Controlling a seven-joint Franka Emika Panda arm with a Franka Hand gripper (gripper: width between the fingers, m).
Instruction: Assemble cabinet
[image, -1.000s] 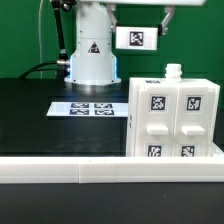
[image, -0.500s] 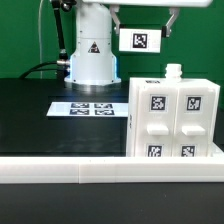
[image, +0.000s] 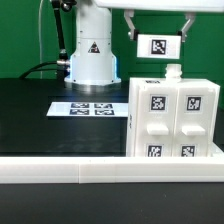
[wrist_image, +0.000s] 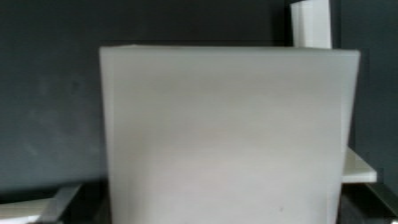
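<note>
I am reading this as the carrying step of the cabinet assembly: the gripper (image: 158, 34) is holding a white panel (image: 158, 46) in the air, tag facing the exterior camera, above and slightly behind the top of the cabinet (image: 172, 120). The cabinet itself is standing upright on the black surface (image: 30, 115), at the near edge on the exterior view's right, its four-tag face turned to the camera and a small white stub (image: 172, 71) sticking up from its top. To its left the marker board (image: 88, 108) is lying flat, and the robot base (image: 92, 55) is sitting farther back. The fingers (image: 187, 22) are reaching down on either side of the panel's upper edge, and since nothing else is carrying it, I am judging them clamped on it, set fairly wide across its width. In the wrist view the panel (wrist_image: 222, 140) is filling most of the picture as a plain pale slab, so I am getting no sight of the cabinet from there. For the next move, I am expecting to need a slow descent with the panel squared to the cabinet's top and lined up with that stub, guided by the exterior view alone.
</note>
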